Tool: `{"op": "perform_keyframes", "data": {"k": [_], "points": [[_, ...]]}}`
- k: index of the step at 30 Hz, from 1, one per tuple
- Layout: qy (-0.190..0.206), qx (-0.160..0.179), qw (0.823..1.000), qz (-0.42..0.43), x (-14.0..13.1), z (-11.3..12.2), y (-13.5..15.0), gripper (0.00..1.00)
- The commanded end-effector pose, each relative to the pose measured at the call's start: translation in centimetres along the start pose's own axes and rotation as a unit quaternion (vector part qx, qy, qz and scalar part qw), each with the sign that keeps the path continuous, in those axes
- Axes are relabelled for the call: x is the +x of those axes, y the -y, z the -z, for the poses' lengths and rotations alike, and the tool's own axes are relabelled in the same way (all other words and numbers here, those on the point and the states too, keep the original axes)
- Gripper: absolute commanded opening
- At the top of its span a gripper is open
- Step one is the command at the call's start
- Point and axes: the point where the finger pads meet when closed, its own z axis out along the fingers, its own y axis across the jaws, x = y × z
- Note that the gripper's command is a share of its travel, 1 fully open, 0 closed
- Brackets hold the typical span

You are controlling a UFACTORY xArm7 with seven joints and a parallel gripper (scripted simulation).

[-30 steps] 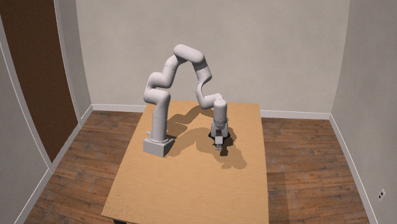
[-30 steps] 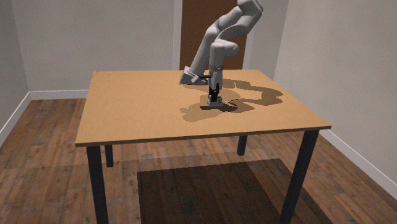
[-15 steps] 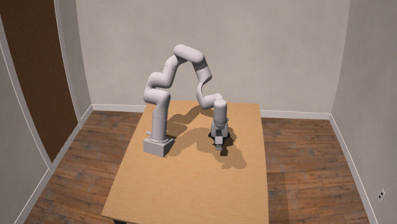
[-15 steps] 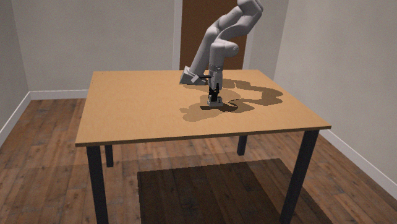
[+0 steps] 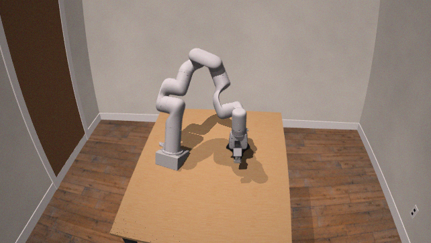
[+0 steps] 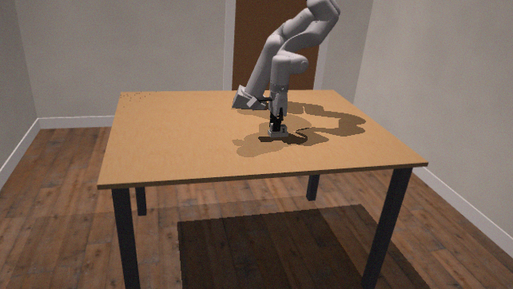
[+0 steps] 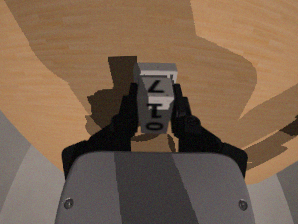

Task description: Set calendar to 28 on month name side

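While the small grey cube with black digits (image 7: 156,99) sits pinched between the black fingertips, it hangs just above the wooden table (image 6: 168,132), toward the far side of the desk and near its middle. The xArm's gripper (image 7: 153,119) is closed narrowly on that cube, gripping two opposite side faces. A 7 and a 0 show on the faces turned to the wrist camera. By its look the cube is rigid, light and smooth, so a flat-faced pinch across its middle should keep it from twisting; a corner grip would likely slip. A low grey block (image 6: 278,132), perhaps the tray, lies directly beneath; I cannot tell its rim. Every desk edge lies well apart from the cube, and the arm's base (image 6: 244,102) stands near the far edge
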Motion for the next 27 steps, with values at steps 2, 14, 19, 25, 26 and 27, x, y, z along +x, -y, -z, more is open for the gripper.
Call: {"op": "perform_keyframes", "data": {"k": [2, 14, 19, 25, 26, 27], "points": [[0.000, 0.001, 1.000, 0.000, 0.06, 0.01, 0.10, 0.29], [0.000, 0.001, 1.000, 0.000, 0.06, -0.55, 0.11, 0.29], [0.000, 0.001, 1.000, 0.000, 0.06, -0.65, 0.11, 0.29], [0.000, 0.001, 1.000, 0.000, 0.06, -0.76, 0.11, 0.29], [0.000, 0.001, 1.000, 0.000, 0.06, -0.77, 0.11, 0.29], [0.000, 0.001, 1.000, 0.000, 0.06, -0.77, 0.11, 0.29]]}}
